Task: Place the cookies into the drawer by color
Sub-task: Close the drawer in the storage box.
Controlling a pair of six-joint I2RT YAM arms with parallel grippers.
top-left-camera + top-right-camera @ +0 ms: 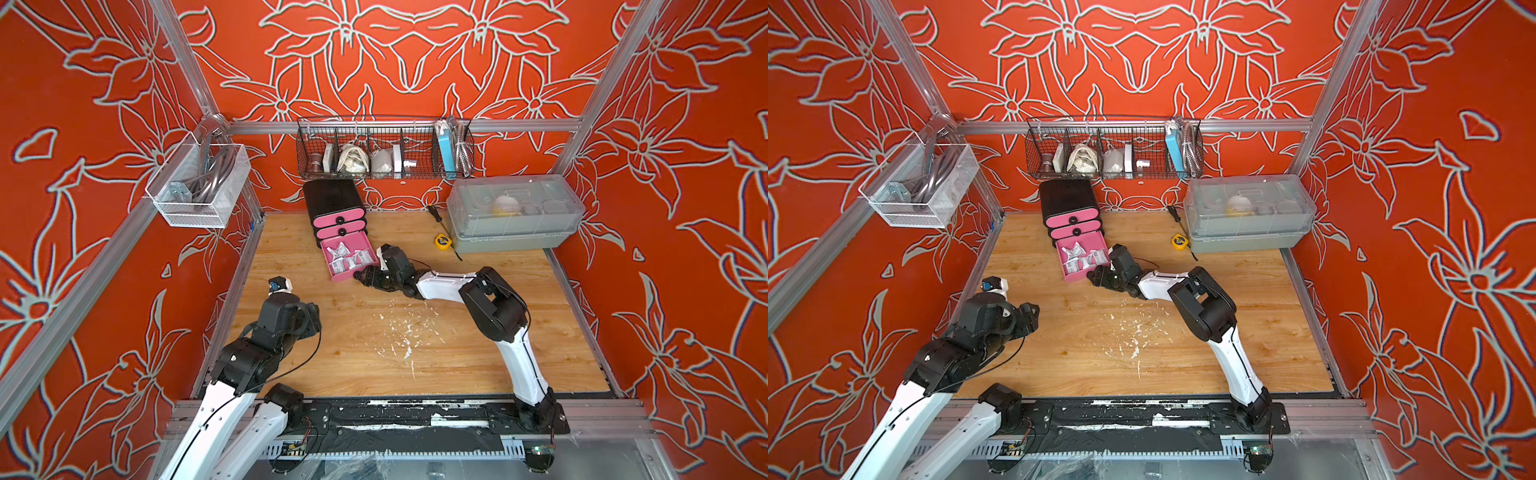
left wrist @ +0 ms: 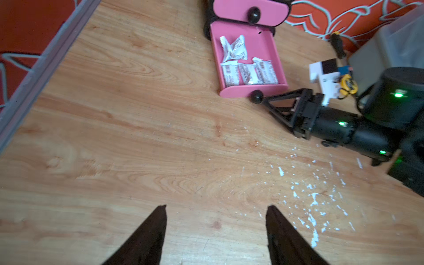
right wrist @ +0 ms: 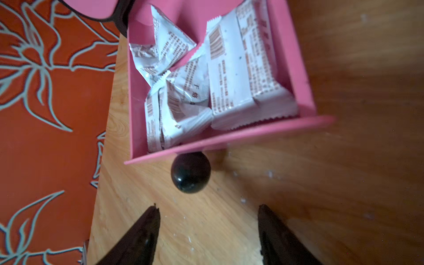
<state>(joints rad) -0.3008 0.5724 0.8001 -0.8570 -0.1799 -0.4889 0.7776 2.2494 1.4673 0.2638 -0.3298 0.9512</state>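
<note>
Along the left edge, beside the grey aluminium rail (image 2: 39, 75), the left gripper (image 2: 216, 207) hangs over bare wood on a folded arm. Its dark tapered fingers are spread with nothing between them. Open grain stretches across the pale wooden tabletop (image 1: 353, 365), broken only by scattered white flecks (image 1: 405, 338) right of centre. At the back stands the small black rounded chest with pink drawer fronts (image 1: 332, 199). Its bottom pink drawer (image 1: 368, 245) is pulled out, smooth-walled, and holds the crinkled white-silver cookie packets (image 1: 347, 259) with crimped ends. The right arm reaches low and flat across the table. The right gripper (image 3: 206, 206) has its fingers spread, with the glossy round black knob (image 3: 190, 175) just ahead of the tips, unclasped. Further right, a round yellow tape measure (image 1: 443, 242) lies just beside a large grey translucent lidded box (image 1: 515, 208) that sits against the wall.
</note>
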